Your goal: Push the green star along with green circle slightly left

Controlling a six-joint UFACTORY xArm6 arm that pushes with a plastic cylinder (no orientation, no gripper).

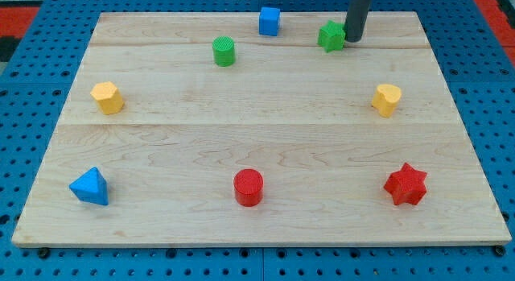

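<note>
Nearest, along the view's bottom edge of the wooden board (265, 233), sit three blocks well apart: a blue pyramid-like block (90, 187) at the left, a red cylinder (249, 188) in the middle and a red star (405, 184) at the right. Further up, about midway, a yellow block (107, 97) lies near the left edge and another yellow block (386, 99) near the right edge; their exact shapes are hard to tell. Beyond them, toward the view's top, the green circle (224, 51) stands left of centre. Up and to its right a blue cube (269, 21) sits close to the board's top edge. Right of the cube lies the green star (331, 36), well apart from the green circle. The dark rod comes down from the view's top, and the tip (354, 39) rests just beside the star's right side, touching it or nearly so; which cannot be told. The arm carries no jaws, only this rod. A blue pegboard surface (32, 152) surrounds the board on all sides.
</note>
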